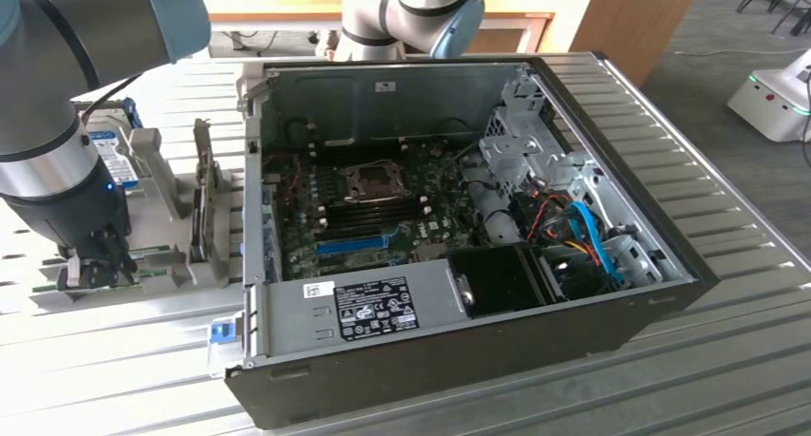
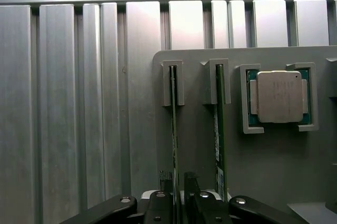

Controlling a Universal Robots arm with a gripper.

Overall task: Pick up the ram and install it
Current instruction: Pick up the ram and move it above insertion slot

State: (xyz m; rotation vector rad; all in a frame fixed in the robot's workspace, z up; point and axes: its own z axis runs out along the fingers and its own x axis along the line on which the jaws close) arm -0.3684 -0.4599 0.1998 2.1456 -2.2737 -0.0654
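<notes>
Straddling the ram point(image 2: 173, 129) with jaws spread and gripping nothing, the gripper point(image 2: 178, 195) hangs at nine o'clock of the computer case point(image 1: 443, 360). The ram stands on edge in a grey holder point(image 2: 196, 129), its long axis running between the fingers.

1. The arm point(image 1: 51, 123) is built of thick round tubes in brushed silver-grey metal.
2. Pale blue caps point(image 1: 178, 18) close the ends of its joints, smooth and rounded, and one sits on the far joint as well.
3. Towards the wrist the casing turns matt black and narrows in steps.
4. A thin black cable point(image 1: 112, 89) curves along the outside of the silver tube.
5. The gripper point(image 2: 178, 179) is black all over, and its jaws are two slim, straight, flat-sided bars.
6. Behind them lie glossy black link bars point(image 2: 100, 211) with rounded ends, each fixed by a small round silver screw head point(image 2: 125, 200).
</notes>
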